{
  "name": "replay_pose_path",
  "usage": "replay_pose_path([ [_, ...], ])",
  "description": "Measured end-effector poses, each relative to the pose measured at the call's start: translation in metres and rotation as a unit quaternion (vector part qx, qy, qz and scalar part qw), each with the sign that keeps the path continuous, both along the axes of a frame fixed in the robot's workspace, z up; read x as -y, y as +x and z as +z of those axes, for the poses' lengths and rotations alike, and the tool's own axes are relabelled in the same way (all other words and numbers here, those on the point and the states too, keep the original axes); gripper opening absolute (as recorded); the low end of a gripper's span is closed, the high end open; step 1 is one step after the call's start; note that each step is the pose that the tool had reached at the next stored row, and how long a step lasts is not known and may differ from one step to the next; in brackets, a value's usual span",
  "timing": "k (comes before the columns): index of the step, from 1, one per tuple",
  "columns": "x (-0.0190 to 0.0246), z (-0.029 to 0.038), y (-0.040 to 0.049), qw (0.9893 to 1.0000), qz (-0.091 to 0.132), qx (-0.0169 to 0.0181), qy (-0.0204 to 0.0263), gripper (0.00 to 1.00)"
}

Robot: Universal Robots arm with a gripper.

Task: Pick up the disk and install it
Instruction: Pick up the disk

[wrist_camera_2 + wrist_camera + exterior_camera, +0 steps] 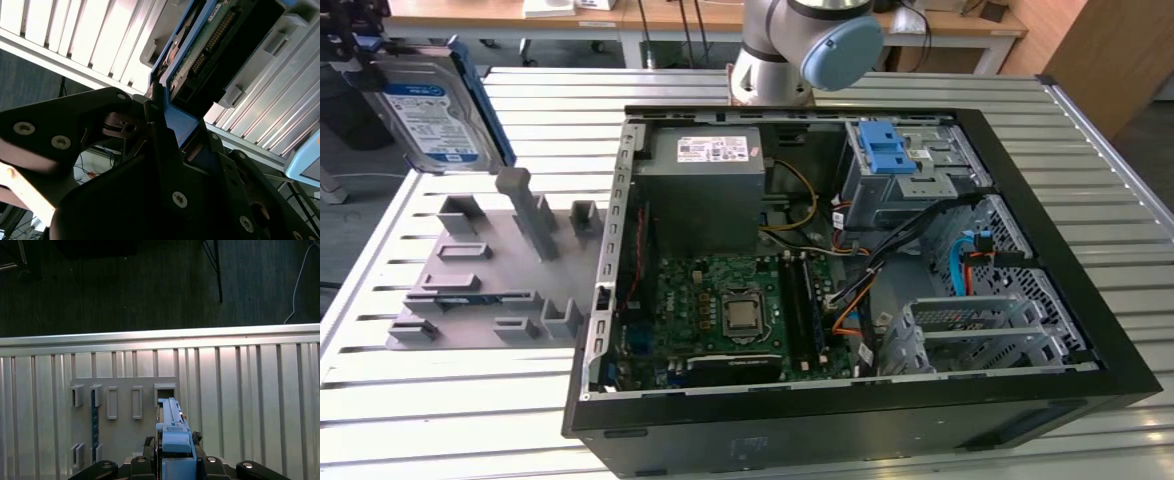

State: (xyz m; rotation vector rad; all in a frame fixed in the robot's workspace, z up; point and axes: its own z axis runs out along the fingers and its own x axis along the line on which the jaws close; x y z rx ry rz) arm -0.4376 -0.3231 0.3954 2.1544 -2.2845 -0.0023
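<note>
Disk (434,115) hangs upright above the grey holder rack (480,270), clear of it, clamped by its blue frame in my end effector (162,107). Pickup done. Install into the open computer case (854,430) not yet done. Slatted metal counter (454,420), with dark floor (125,285) beyond its edge.

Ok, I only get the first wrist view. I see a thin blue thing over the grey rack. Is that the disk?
Observer: Yes. The exterior view shows its flat side: the disk, silver with a white-and-blue label, held up in the air over the grey rack.
Operator: Is the gripper really holding it?
Observer: Yes. In the second wrist view the gripper is shut on it, squeezing its blue edge.
</note>
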Motion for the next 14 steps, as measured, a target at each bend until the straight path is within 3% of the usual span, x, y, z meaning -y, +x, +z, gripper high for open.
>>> replay_pose_path([
  [14, 0.0000, 0.0097, 0.0000, 1.0000, 0.000, 0.0000, 0.0000, 0.36],
])
